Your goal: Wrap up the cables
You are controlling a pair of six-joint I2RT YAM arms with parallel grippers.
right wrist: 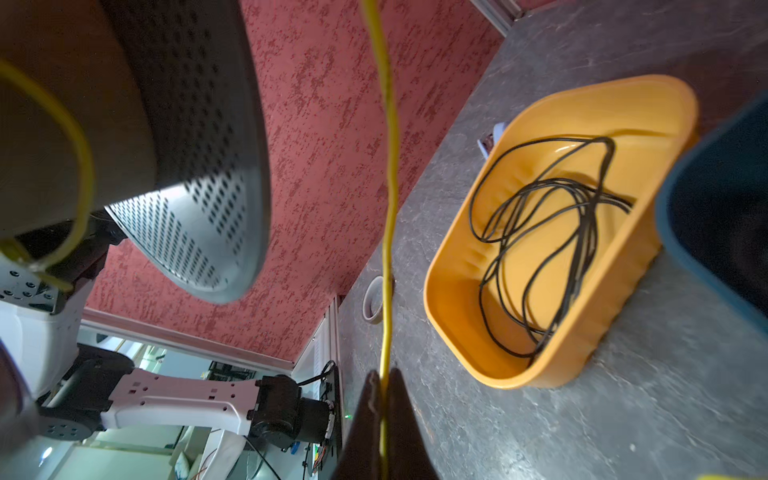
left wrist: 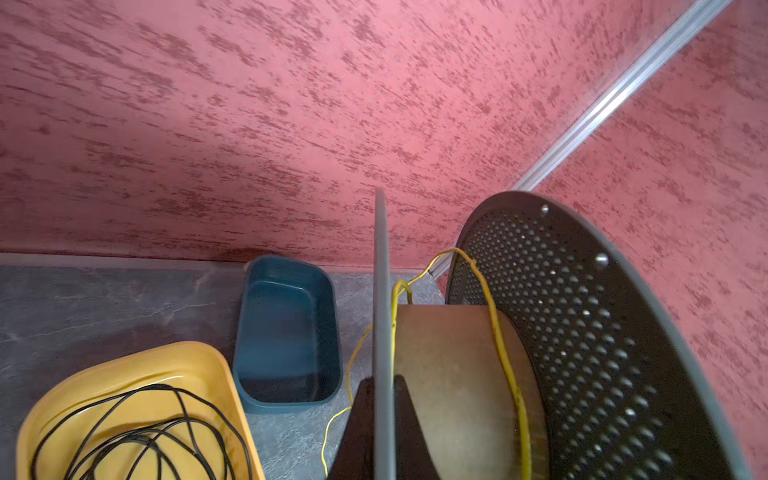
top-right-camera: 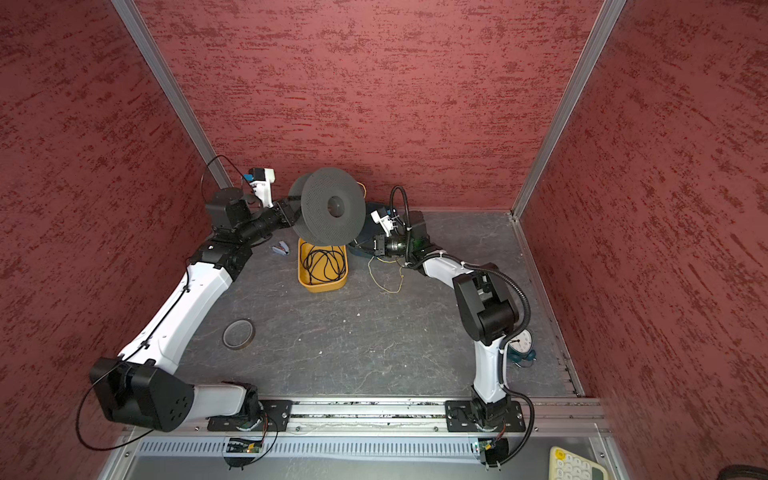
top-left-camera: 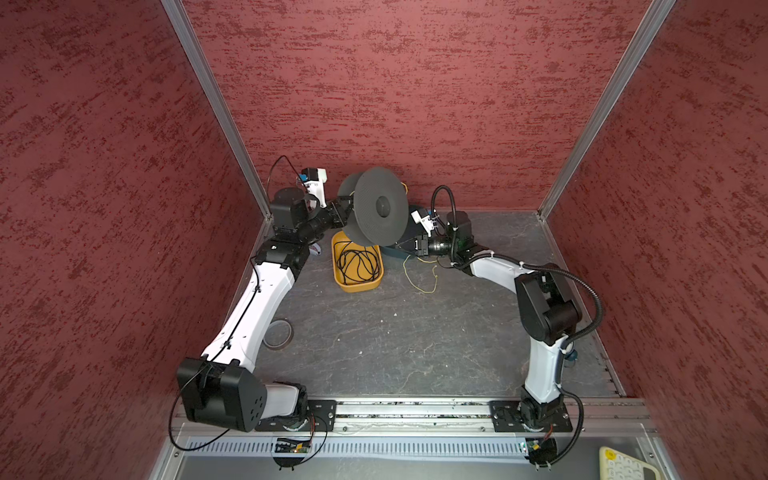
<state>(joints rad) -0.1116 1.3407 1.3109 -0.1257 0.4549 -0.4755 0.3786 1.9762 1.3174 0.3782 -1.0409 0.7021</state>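
between the pressed-together fingers of the right gripper [right wrist: 384,376], the yellow-green wire [right wrist: 388,166] is being pinched. from that pinch it is running nearly straight away from the claw toward the spool [right wrist: 199,104], where it is curving onto the brown core [left wrist: 457,374]. the left gripper [left wrist: 384,380] is clamping 1 grey flange [left wrist: 380,270] of the spool edge-on, holding it raised off the table [top-left-camera: 395,353] near the yellow bin [top-left-camera: 357,286]. in both top views the rest of the wire [top-right-camera: 386,282] is lying slack in a loose squiggle on the table, just beside the right wrist, so the right arm is the nearer one. by my reading, the next turn is depending on that straight stretch lining up between the 2 flanges. the wire is looking very thin, kinked and string-like, with only about 1 loose turn sitting on the core.
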